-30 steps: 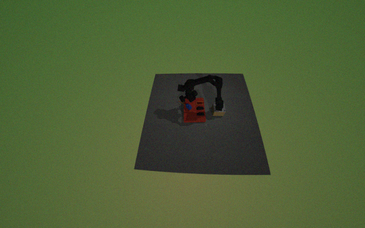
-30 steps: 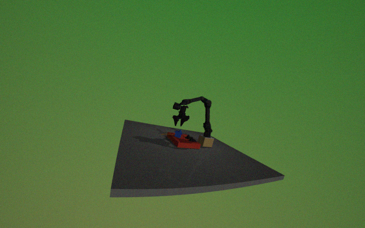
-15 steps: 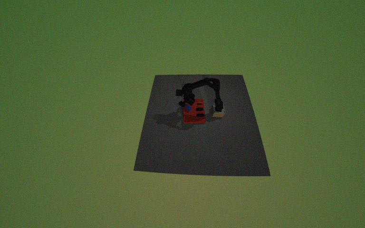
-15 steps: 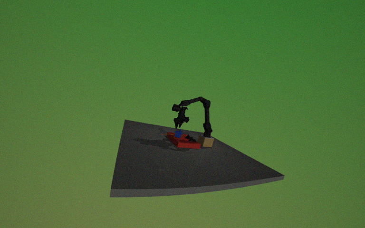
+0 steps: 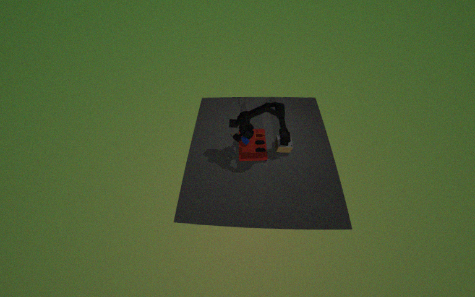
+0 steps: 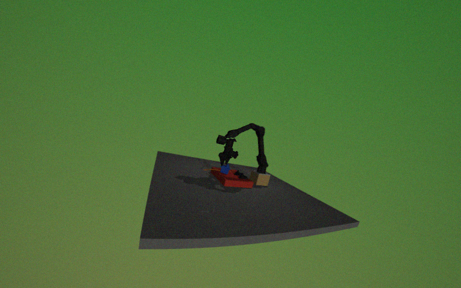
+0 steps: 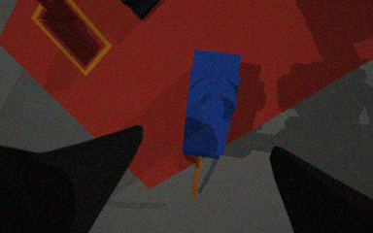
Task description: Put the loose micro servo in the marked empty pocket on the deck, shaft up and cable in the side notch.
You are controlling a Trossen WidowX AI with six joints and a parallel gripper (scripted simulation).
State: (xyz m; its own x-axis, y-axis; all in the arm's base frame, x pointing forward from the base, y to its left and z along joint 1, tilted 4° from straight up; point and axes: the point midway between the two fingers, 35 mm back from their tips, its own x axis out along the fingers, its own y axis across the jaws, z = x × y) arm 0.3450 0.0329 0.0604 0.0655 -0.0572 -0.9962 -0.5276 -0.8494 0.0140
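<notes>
The loose blue servo (image 5: pixel 245 140) (image 6: pixel 224 168) (image 7: pixel 211 97) rests on the red deck (image 5: pixel 247 151) (image 6: pixel 238 183) (image 7: pixel 262 29), near one corner. Faint round shapes show on its upper face; its exact tilt is unclear. Its orange cable (image 6: pixel 211 170) (image 7: pixel 196 177) sticks out past the deck's edge. The marked pocket's yellow outline (image 5: pixel 259 134) (image 7: pixel 98 60) lies apart from the servo, at the upper left in the wrist view, around a dark recess. My gripper (image 6: pixel 224 164) (image 7: pixel 205 142) is open and empty, low over the servo, with a fingertip on either side in the wrist view.
Black servos (image 5: pixel 260 142) (image 6: pixel 240 174) (image 7: pixel 141 6) sit in the deck beside the marked pocket. The arm's base stands on a tan block (image 5: pixel 284 149) (image 6: pixel 263 180) beside the deck. The dark table (image 5: pixel 262 195) (image 6: pixel 210 217) ends in open edges.
</notes>
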